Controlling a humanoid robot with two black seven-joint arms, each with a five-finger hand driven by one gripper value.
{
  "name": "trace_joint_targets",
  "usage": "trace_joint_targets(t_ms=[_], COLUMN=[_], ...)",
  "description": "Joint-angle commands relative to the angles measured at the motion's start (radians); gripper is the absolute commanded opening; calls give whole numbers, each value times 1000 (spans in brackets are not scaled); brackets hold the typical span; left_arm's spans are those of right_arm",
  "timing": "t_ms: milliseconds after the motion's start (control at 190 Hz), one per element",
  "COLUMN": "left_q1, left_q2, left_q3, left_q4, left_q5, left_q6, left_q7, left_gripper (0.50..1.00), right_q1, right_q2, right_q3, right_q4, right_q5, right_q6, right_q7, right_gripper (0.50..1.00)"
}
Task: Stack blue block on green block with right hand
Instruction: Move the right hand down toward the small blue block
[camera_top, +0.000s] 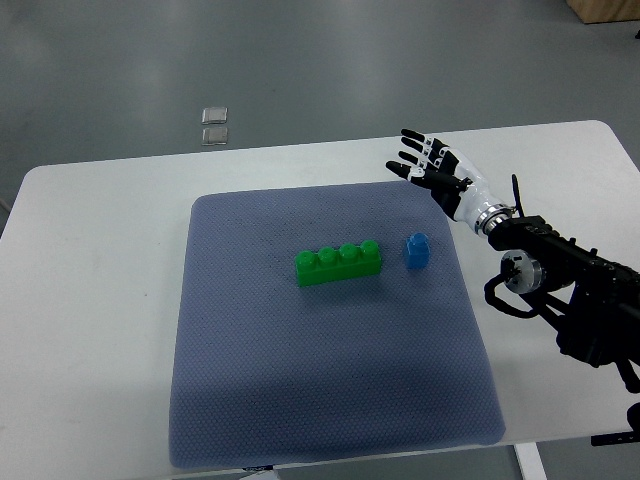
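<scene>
Gray mat covers the table; one blue block sits just below the right robot hand, fingers spread, holding nothing, one green block just left of it.

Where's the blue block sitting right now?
The blue block stands on the grey mat, just right of the green block, apart from it, below-left of the open right robot hand.

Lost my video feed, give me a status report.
Right hand open, empty, beyond the mat. Blue block beside green block, unstacked. Nothing between them.
</scene>
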Motion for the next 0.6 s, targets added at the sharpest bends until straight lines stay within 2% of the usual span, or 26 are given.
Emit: trace_joint_targets(t_ms=[0,295,422,596], left_q1=[1,0,0,0], left_q2=[0,0,0,0], left_q3=[0,0,2,0], left_q4=[-2,5,12,0], left_q5=[0,0,0,0], left_q6=[1,1,9,8], left_q7=[0,2,2,2], left_gripper=[1000,1000,1000,1000], right_q1=[2,3,8,6], right_q2=[1,-22,-69,-171], right_q3=[-1,-17,-23,-24], right_q4=[0,12,29,104], right_q5=[0,-64,-104,-230], right_q6=[1,6,16,76], right_q7=[0,34,40,41], right_gripper=[924,924,924,921])
